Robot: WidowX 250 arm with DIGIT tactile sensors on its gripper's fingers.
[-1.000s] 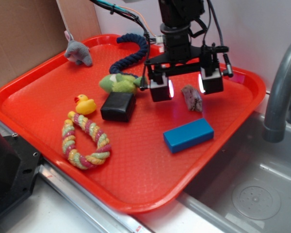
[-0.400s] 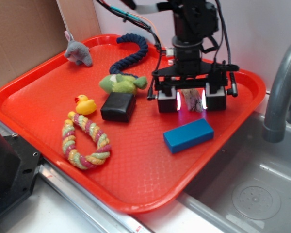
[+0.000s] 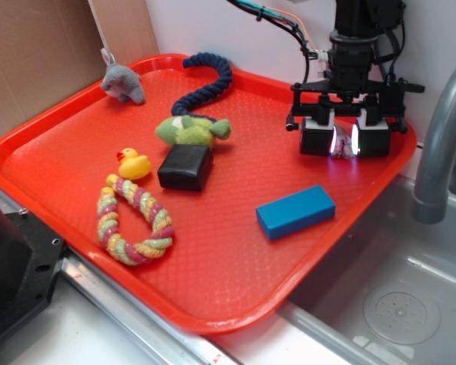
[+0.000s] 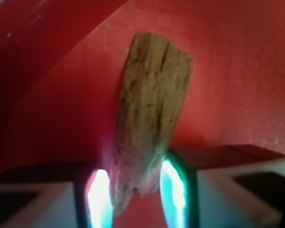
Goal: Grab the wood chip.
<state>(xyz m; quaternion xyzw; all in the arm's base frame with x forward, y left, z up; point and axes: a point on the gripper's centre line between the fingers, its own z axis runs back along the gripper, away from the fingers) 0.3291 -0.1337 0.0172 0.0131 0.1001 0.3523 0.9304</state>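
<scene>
Red tray; gripper clamps wood chip.

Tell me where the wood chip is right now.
In the exterior view the wood chip sits between the gripper's fingers near the red tray's far right rim, beyond the blue block, close to the faucet.

The exterior view looks down from the front at the whole tray; the wrist view sits close above its far-right corner.
</scene>
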